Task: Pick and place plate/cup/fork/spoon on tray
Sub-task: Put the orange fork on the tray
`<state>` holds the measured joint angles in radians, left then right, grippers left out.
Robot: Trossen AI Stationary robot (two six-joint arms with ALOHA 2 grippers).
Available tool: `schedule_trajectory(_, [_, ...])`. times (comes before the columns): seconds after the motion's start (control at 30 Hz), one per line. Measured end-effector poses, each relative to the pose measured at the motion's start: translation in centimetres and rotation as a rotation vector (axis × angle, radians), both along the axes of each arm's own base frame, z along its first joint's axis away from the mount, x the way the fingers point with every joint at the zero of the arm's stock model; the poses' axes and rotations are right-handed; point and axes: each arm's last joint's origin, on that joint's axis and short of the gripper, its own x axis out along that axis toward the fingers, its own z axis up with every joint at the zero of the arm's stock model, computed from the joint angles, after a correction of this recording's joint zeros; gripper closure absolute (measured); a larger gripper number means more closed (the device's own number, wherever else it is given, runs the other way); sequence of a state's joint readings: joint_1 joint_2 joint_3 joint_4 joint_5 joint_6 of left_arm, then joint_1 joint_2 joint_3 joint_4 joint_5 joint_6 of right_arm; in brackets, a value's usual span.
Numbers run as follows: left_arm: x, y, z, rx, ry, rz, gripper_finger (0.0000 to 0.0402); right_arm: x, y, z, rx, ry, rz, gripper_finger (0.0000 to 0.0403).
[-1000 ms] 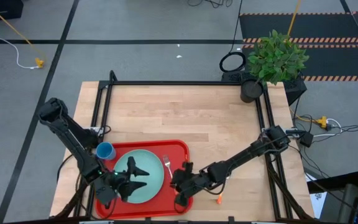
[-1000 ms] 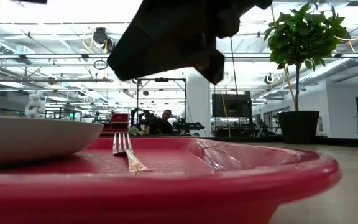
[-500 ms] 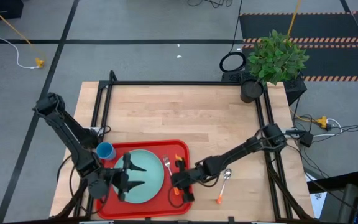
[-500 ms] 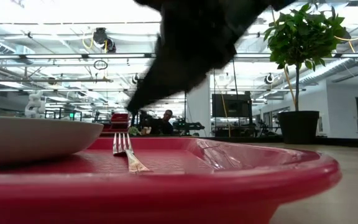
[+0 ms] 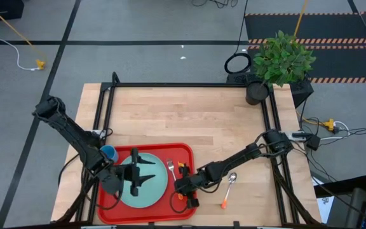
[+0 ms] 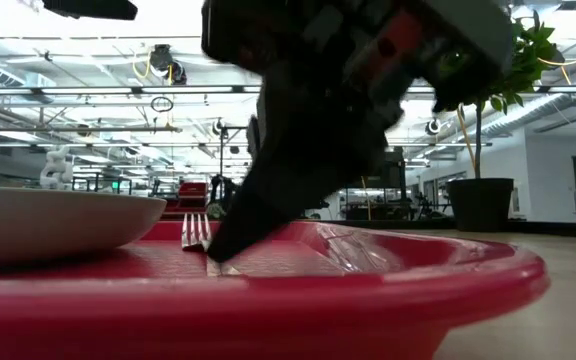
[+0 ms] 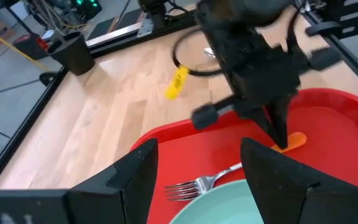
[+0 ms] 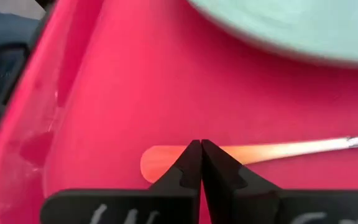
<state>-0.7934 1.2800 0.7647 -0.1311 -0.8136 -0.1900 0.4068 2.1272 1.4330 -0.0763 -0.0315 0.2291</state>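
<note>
The red tray (image 5: pixel 159 147) lies at the table's near edge. The pale teal plate (image 5: pixel 159 188) rests flat in it. The fork (image 5: pixel 171 170) lies flat on the tray floor right of the plate, tines toward the far edge. My left gripper (image 5: pixel 150 172) hangs open over the plate, holding nothing. My right gripper (image 5: pixel 184 191) is shut, its tips down at the fork's orange handle (image 8: pixel 160 160). The blue cup (image 5: pixel 108 152) stands at the tray's far left corner, partly behind my left arm. The spoon (image 5: pixel 231 180) lies on the table right of the tray. My right gripper sets its shut fingertips (image 8: pixel 194 155) on the fork's orange handle (image 7: pixel 296 139), near its free end. The fingers slant down from above and from the table's right, and lie across the handle. The fork lies flat on the tray floor (image 6: pixel 268 262).
A potted plant (image 5: pixel 278 60) stands at the table's far right corner. Black frame rails (image 5: pixel 183 85) run along the table's edges. Bare wooden tabletop (image 5: pixel 183 117) lies beyond the tray. The tray's raised rim (image 6: pixel 268 310) stands at the near side.
My right gripper has come down onto the tray to the fork's handle, and its arm has swung a little toward the far edge, uncovering the spoon. My left gripper has turned over the plate and shifted slightly toward the far edge. The fork and plate have not moved.
</note>
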Motion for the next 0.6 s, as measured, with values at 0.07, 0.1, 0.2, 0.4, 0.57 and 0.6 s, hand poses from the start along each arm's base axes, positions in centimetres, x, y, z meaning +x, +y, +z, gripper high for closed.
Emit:
schedule_trajectory(0.07, [0.1,0.2,0.0,-0.004,0.001,0.008,0.0172,0.1,0.0,-0.3,0.012,0.009,-0.017,0.0402])
schedule_trajectory(0.1, [0.2,0.2,0.0,-0.004,0.001,0.011,0.0172,0.0,0.0,-0.4,0.017,0.017,-0.027,0.0402])
schedule_trajectory(0.2, [0.4,0.4,0.0,-0.003,0.002,0.019,0.0172,0.1,-0.2,-0.4,0.02,0.018,-0.036,0.0403])
schedule_trajectory(0.4, [0.5,0.6,0.0,-0.003,0.003,0.024,0.0172,0.4,-0.9,-0.5,0.034,0.026,-0.077,0.0403])
schedule_trajectory(0.57, [0.5,0.6,0.0,-0.002,0.004,0.024,0.0172,0.5,-1.1,-0.6,0.036,0.029,-0.091,0.0403])
schedule_trajectory(0.6, [0.5,0.6,0.0,-0.001,0.004,0.024,0.0172,0.5,-1.1,-0.6,0.036,0.029,-0.091,0.0403])
